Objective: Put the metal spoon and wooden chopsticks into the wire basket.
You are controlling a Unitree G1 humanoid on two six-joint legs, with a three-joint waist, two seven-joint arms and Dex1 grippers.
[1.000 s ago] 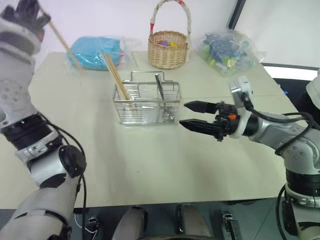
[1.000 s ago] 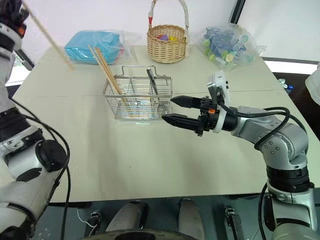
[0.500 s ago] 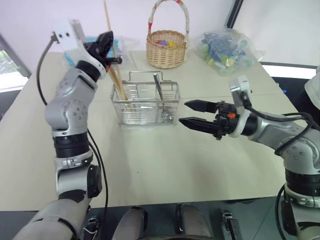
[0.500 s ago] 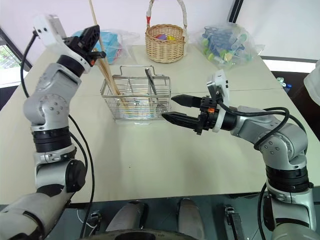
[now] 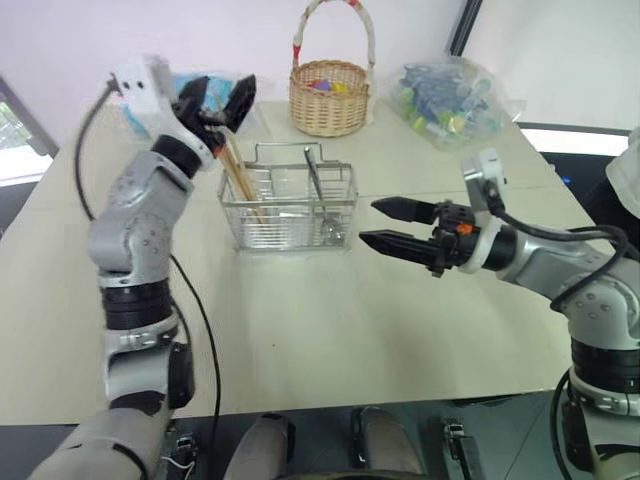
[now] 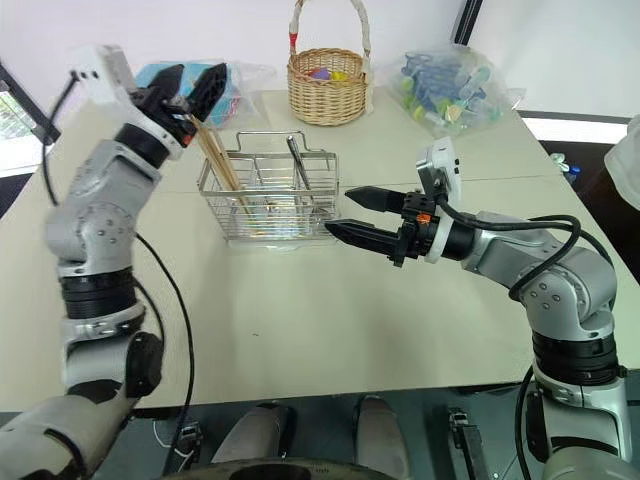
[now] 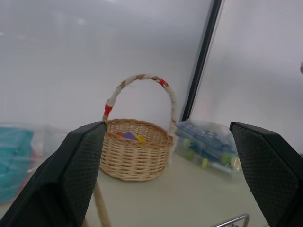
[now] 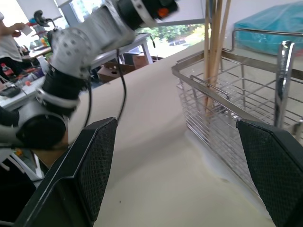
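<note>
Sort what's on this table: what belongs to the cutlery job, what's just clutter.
Job:
silver wire-grid basket
pale wooden chopsticks, standing in it
shiny metal spoon, standing in it

Clutter:
round woven wicker basket
turquoise bundle in clear plastic
clear bag of coloured pieces

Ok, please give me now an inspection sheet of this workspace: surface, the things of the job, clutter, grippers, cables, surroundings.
Surface: pale table, bare in front of the wire basket.
Job's things: wire basket upright at mid-table; wooden chopsticks lean in its left compartment; metal spoon stands in its right part.
Clutter: wicker basket with coloured bits, blue package and clear bag of small parts along the far edge.
Grippers: left gripper open, above the chopstick tops, holding nothing; right gripper open, empty, level beside the wire basket's right end.
Cables: black cable hangs along the left arm; black cables loop on the right arm.
Surroundings: white wall; dark upright strip behind the table.
</note>
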